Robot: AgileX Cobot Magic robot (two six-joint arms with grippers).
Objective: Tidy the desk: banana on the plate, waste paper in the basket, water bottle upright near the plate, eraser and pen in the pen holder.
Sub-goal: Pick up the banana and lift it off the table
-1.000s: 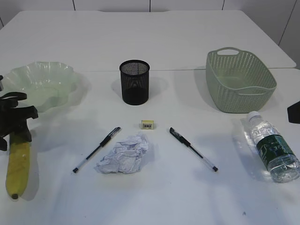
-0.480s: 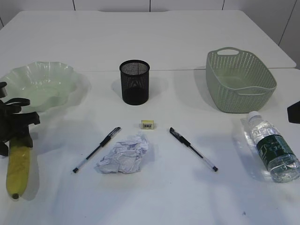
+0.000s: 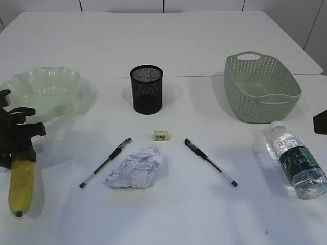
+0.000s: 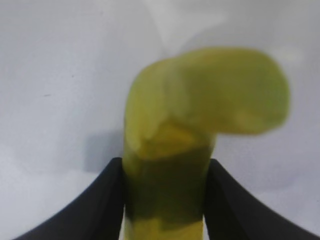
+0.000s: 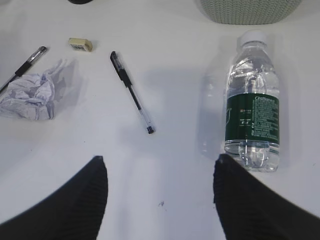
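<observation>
The banana (image 3: 20, 186) lies on the white desk (image 3: 204, 214) at the far left, below the pale green plate (image 3: 30, 74). My left gripper (image 3: 18, 148) is over its upper end. In the left wrist view the gripper (image 4: 165, 165) is shut on the banana (image 4: 210, 90), both black fingers against its sides. My right gripper (image 5: 160, 162) hangs open and empty over bare desk, left of the lying water bottle (image 5: 252, 110). The waste paper (image 3: 134, 168), the eraser (image 3: 160, 135) and two pens (image 3: 104, 163) (image 3: 210, 162) lie mid-desk. The pen holder (image 3: 146, 89) and the basket (image 3: 255, 109) stand behind.
The water bottle (image 3: 296, 161) lies on its side at the right, cap toward the basket. A dark part of the right arm (image 3: 321, 122) shows at the right edge. A seam between two tabletops runs behind the pen holder.
My left gripper has narrowed onto the banana's upper end and shifted slightly right. The banana has moved a little with it. The right arm has not moved.
</observation>
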